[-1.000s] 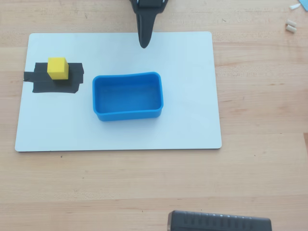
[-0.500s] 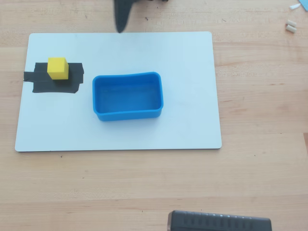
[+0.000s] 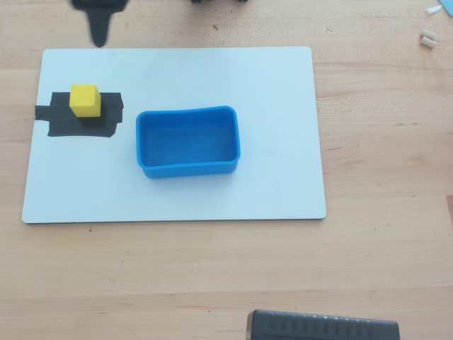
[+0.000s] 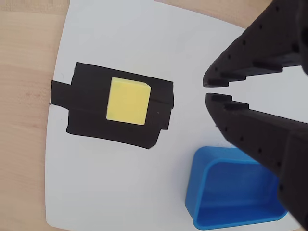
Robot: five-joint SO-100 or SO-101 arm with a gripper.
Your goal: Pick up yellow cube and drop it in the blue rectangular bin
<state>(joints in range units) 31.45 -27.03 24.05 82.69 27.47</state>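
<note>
saw the cube (image 3: 84, 100) sitting flat on a black tape patch (image 3: 78, 117) near the left edge of a white board (image 3: 269, 85), toward the board's far left corner in the overhead view. found the board lying on a wooden table (image 3: 382, 142), well in from every edge that showed. noted the bin (image 3: 187, 168) standing upright on the board, just right of the tape patch and apart from it, roughly at the board's middle, empty inside. in the wrist view, saw the same cube (image 4: 128, 100) centred on the tape (image 4: 86, 110), with the bin (image 4: 207, 211) down toward the lower right corner and only partly in frame. caught the gripper (image 4: 208, 90) coming in from the right edge of the wrist view, its two black fingers nearly together with only a narrow slit between the tips, holding nothing, hanging above bare board to the right of the cube and clear of it. in the overhead view, made out only a dark blurred tip (image 3: 98, 28) at the top edge, beyond the board's far left corner. also spotted a dark ribbed object (image 3: 322, 326) at the near edge of the table and small white bits (image 3: 427, 39) near the far right corner.
</note>
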